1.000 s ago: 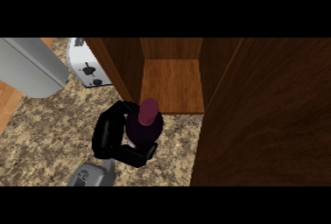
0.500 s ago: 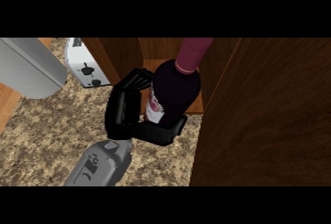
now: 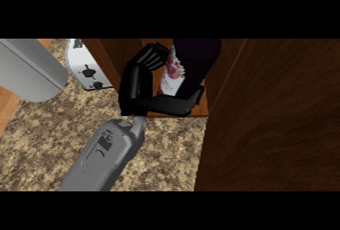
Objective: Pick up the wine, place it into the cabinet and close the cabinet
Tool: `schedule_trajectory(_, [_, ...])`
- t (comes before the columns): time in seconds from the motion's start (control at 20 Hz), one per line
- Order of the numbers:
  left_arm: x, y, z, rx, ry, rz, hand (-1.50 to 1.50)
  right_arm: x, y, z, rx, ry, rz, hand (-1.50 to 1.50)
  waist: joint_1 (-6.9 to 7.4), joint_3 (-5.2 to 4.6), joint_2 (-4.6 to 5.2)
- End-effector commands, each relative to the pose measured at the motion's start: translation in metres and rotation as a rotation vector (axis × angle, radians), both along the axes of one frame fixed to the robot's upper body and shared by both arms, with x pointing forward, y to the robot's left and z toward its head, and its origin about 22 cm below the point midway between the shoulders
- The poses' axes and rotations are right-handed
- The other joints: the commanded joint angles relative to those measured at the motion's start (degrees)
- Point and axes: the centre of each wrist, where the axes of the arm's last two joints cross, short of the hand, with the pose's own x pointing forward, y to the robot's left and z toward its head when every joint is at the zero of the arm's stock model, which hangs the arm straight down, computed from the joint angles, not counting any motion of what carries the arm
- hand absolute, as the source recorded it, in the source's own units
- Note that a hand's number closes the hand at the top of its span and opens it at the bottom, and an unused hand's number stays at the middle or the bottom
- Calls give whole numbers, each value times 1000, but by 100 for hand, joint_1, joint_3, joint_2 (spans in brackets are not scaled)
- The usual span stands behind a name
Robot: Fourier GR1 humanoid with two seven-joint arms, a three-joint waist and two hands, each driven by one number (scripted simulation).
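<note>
**Wine going into cabinet**

Nearest: grey forearm (image 3: 106, 155) comes up from the lower edge over the speckled counter (image 3: 40, 134). Which arm it is — probably left, judged from thumb placement; not certain. The other hand shows nowhere.

Left hand (image 3: 143, 90) is curled round the wine (image 3: 189, 67), thumb across the near side, fingers up the labelled side, so the bottle is carried upright-ish and tilted toward the opening. Bottle is inside the cabinet (image 3: 126, 49) mouth, above its shelf (image 3: 199, 112); can't tell if it touches down yet.

Door (image 3: 272, 117) stands open at right, leaving room for entry. Not released, door not closed.

Far left: toaster (image 3: 86, 67), grey appliance (image 3: 26, 67).
</note>
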Motion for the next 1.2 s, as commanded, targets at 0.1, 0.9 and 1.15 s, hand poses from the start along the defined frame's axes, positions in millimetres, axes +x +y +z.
schedule_trajectory(0.1, [21,-11,-9,126,-47,43,150,-10,-1,-6,19,-14,75,-150,12,1,11])
schedule_trajectory(0.9, [32,-6,-74,171,-6,85,150,-30,2,-3,9,-1,98,-150,-53,-7,1])
schedule_trajectory(1.15, [49,0,-76,174,15,93,150,-19,-3,-10,10,-1,89,-150,-29,-2,16])
